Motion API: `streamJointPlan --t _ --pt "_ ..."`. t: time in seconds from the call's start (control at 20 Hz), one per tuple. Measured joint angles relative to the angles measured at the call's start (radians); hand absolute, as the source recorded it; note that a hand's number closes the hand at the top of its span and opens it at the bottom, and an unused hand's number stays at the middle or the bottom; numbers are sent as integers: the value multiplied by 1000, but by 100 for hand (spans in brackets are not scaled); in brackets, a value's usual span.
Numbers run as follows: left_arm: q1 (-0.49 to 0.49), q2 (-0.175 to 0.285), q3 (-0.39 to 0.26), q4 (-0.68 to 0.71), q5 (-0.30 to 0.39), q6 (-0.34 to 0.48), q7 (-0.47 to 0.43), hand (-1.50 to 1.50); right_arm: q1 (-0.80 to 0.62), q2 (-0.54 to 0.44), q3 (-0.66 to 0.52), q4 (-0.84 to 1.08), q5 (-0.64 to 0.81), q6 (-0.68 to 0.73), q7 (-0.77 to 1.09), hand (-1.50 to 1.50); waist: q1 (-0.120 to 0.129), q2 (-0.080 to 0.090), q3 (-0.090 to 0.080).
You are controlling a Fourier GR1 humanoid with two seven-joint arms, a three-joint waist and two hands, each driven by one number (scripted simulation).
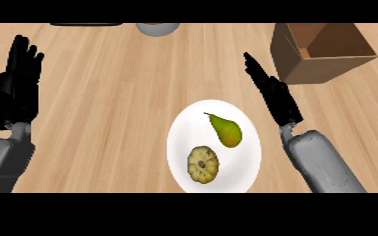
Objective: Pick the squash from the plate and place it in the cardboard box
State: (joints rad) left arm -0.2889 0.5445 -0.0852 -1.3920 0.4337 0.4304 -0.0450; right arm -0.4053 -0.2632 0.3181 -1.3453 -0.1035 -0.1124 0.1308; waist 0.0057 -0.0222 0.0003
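Head view: the squash (203, 164) lies on the plate (184, 135), just below a pear (227, 131). The right hand (275, 96), fingers straight and together, is just right of the plate. The left hand (21, 80) rests open at the left edge. The box (325, 70) stands open at the upper right.

A kitchen is signalled: a wooden counter (111, 105) is seen, a squash (203, 164) and pear (226, 131) are plated (184, 130) at 6 o'clock, and a bowl (157, 28) is glimpsed at 12 o'clock.
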Motion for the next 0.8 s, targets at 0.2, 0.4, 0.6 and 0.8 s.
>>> streamJointPlan --t 0.2,0.4,0.6,0.8 --pt "51 9 -5 -42 23 -59 37 0 -30 0 47 -110 21 44 53 -150 0 10 0" --pt "115 4 -41 -60 65 -129 91 0 -91 -52 88 -232 134 31 56 -150 -12 0 -3" --pt "182 4 -55 -104 99 -180 112 0 -28 -47 113 -384 227 -58 -79 -150 -14 4 -1" --pt "222 4 -61 -145 104 -201 123 0 44 -89 197 -549 320 -50 -143 -150 -16 9 0"
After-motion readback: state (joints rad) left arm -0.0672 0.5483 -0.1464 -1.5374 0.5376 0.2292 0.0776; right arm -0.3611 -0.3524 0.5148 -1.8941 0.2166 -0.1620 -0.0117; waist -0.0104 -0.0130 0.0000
